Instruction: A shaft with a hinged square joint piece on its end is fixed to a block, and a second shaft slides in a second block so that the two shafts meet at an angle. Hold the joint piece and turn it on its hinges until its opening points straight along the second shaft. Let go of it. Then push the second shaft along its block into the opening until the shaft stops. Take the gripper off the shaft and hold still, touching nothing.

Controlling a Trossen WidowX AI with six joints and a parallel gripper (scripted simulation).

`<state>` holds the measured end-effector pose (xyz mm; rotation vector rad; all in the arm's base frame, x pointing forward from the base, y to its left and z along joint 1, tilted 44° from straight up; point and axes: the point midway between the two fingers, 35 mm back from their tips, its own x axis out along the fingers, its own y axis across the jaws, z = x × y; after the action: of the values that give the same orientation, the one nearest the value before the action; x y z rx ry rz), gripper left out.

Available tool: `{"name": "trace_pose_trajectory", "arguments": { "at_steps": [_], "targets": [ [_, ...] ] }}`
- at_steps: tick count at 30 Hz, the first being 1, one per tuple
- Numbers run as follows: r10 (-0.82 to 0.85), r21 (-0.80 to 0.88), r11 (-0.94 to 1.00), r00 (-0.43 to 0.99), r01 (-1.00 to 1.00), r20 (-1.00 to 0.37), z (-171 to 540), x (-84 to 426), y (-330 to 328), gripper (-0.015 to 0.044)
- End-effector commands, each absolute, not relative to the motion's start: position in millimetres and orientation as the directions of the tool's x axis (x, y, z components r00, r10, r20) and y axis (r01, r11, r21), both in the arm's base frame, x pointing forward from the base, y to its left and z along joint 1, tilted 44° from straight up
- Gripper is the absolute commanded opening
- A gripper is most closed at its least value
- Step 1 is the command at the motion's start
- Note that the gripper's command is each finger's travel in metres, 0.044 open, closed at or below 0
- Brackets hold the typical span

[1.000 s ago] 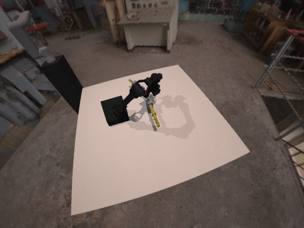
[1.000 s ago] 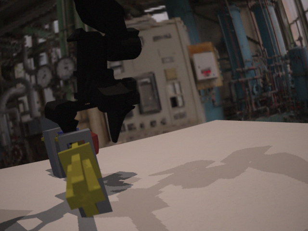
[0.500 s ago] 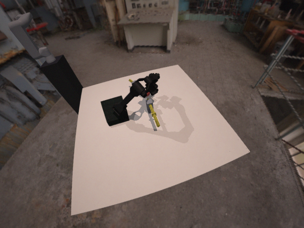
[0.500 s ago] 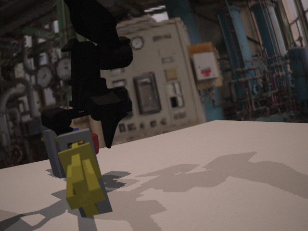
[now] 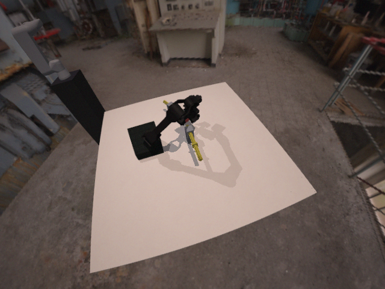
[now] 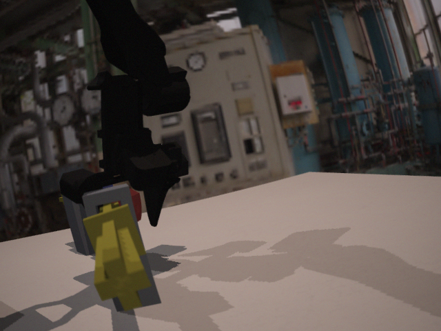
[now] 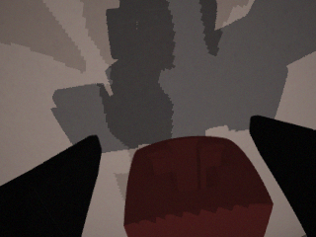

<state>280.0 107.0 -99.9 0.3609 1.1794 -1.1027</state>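
The red joint piece (image 5: 186,120) (image 6: 136,205) (image 7: 197,173) sits between the two grey blocks, with a sliver of its blue hinge part (image 6: 107,186) showing. My gripper (image 7: 175,133) is open, pointing down, one black finger on each side of the red piece, with gaps beside it in the wrist view. One finger is partly hidden behind the blocks in the exterior view. The second yellow shaft (image 5: 195,147) (image 6: 119,249), with its wide collar, runs through its grey block (image 6: 151,281). The first yellow shaft (image 5: 165,102) sticks out behind the other grey block (image 6: 76,227). The direction of the red opening is hidden.
The arm stands on a dark green base plate (image 5: 140,144) on the pale table top (image 5: 174,211). The arm reaches over the first block. Its shadows fall across the table beside the blocks. A black pedestal (image 5: 81,105) stands beyond the table's left edge.
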Motion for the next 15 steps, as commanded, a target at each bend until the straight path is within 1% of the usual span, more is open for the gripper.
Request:
{"name": "trace_pose_trajectory", "arguments": {
  "at_steps": [1,7,15],
  "targets": [
    [-0.500,-0.302,0.469,-0.033,0.830,-0.866,-101.8,278.7,104.8,0.0335],
    [-0.500,-0.302,0.469,-0.033,0.830,-0.866,-101.8,278.7,104.8,0.0182],
    [-0.500,-0.302,0.469,-0.033,0.830,-0.866,-101.8,278.7,104.8,0.0182]
  ]
}}
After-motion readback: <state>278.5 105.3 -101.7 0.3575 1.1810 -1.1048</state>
